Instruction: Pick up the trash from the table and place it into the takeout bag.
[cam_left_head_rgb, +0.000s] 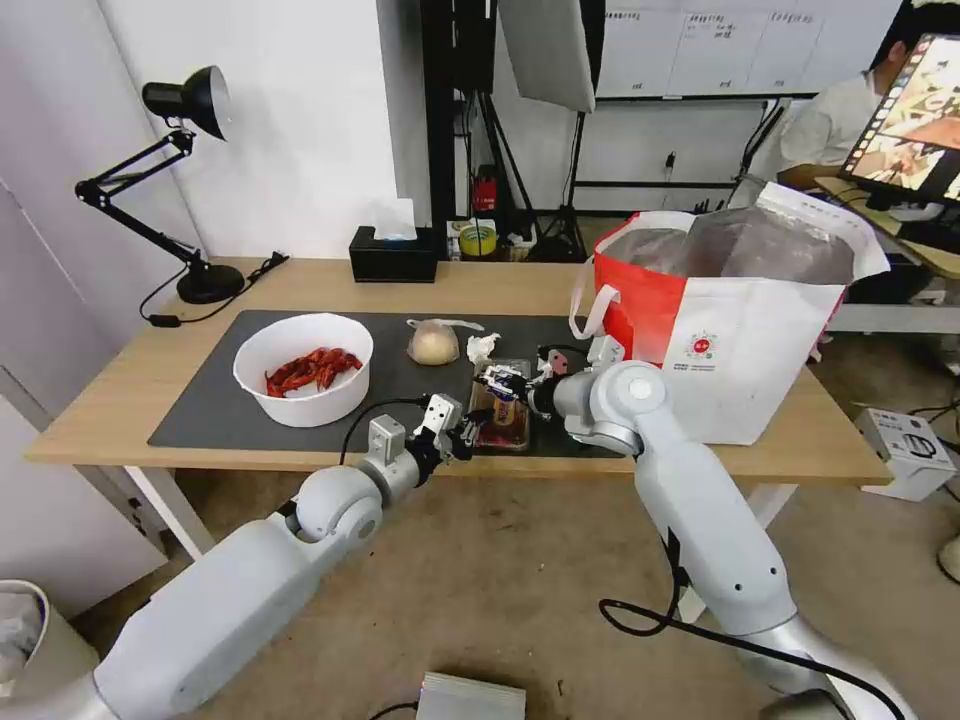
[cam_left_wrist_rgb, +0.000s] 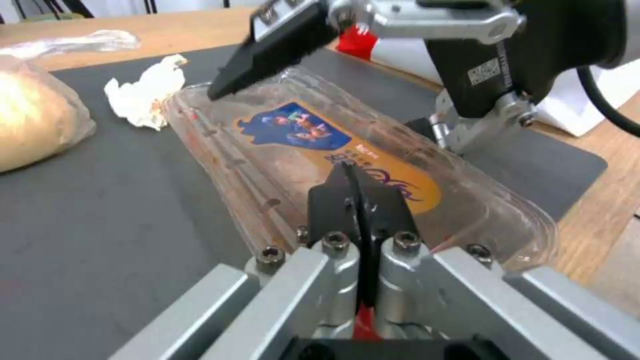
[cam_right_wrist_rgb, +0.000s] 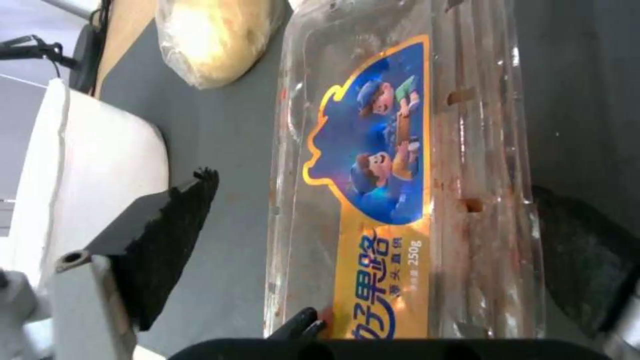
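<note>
- Head view: on the dark grey mat (cam_left_head_rgb: 210, 400) of the light-wood table (cam_left_head_rgb: 110, 400), a white bowl (cam_left_head_rgb: 303, 368) holds red crayfish shells (cam_left_head_rgb: 312, 368). A knotted clear bag with a beige lump (cam_left_head_rgb: 433, 342) and a crumpled tissue (cam_left_head_rgb: 482, 347) lie near the mat's far edge. The clear plastic food box (cam_left_head_rgb: 508, 420) sits at the mat's near edge. The takeout bag (cam_left_head_rgb: 735, 320) stands open at the table's right end, foil lining showing. The left gripper (cam_left_head_rgb: 462, 428) meets the box's near left side; the right gripper (cam_left_head_rgb: 508, 382) is over its far end.
- Left wrist view: the left gripper's fingers (cam_left_wrist_rgb: 360, 200) are pressed together, their tips at the box's (cam_left_wrist_rgb: 347, 165) near rim; whether they pinch it I cannot tell. One right-gripper finger (cam_left_wrist_rgb: 267, 55) hangs over the lid.
- Right wrist view: the right gripper spreads wide, one finger (cam_right_wrist_rgb: 167, 240) beside the labelled box (cam_right_wrist_rgb: 400, 175), holding nothing.
</note>
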